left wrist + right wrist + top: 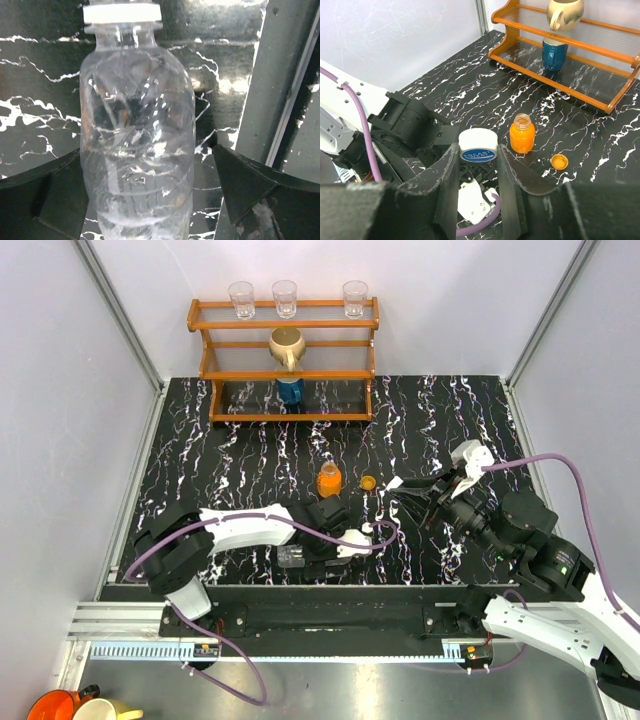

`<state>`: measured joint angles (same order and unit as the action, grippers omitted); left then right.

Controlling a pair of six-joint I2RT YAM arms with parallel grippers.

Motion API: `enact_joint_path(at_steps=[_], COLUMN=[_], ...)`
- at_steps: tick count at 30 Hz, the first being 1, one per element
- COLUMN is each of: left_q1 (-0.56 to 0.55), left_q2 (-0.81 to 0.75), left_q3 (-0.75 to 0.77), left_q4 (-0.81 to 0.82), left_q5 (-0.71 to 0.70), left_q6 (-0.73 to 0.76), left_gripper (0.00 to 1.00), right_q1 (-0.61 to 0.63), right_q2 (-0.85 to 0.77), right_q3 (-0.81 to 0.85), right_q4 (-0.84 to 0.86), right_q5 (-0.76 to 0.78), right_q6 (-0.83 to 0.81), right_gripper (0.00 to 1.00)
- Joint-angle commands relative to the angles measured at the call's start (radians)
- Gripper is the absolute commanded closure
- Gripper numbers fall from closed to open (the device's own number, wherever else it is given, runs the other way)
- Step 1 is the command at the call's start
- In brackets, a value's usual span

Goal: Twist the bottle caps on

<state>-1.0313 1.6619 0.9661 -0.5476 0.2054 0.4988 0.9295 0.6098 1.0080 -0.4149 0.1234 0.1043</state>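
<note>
White cap, blue-rimmed, is noted pinched between the fingers of the right gripper, which is closed tight on it. In the top view the same cap is seen held in the air, well away from the clear bottle. The left gripper is spread wide. The bottle lies between its fingers, with a visible gap at the 3 o'clock side, so nothing is held there. Whether the bottle stands upright or leans cannot be judged. The orange bottle is seen open-necked on the table, with the orange cap lying loose just beside it at 3 o'clock, not yet fitted. Risks, as judged from here: with the bottle body unclamped, any twist from the right side once the cap is on the neck is likely to be passed into the bottle, which would spin with the cap rather than tighten. If the thread is only partly caught later, the cap could go on crooked. The left arm reaches across at 6 o'clock of the orange bottle, so that bottle could be knocked over by a careless sweep.
</note>
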Motion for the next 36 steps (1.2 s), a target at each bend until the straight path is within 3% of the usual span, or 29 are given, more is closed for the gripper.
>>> enact_joint_path(at_steps=[1,18,36], left_q1=[0.004,0.125,0.198], left_q2=[-0.079,-0.258,-0.179], left_q3=[-0.026,-0.161,-0.23], left_q4=[0.02,-0.066,0.035], left_q5=[0.012,0.015,0.035], left_q6=[-0.005,0.057,0.115], left_gripper=[0.01,0.01,0.04], right_q1=[0.006,0.006,0.006], right_q2=[-0.008,-0.013,-0.001], right_q3=[0.034,0.021,0.017], right_q4=[0.007,-0.002,-0.002], right_q5=[0.021,0.024,0.009], right_q6=[0.014,0.023,0.037], right_gripper=[0.97,0.97,0.97])
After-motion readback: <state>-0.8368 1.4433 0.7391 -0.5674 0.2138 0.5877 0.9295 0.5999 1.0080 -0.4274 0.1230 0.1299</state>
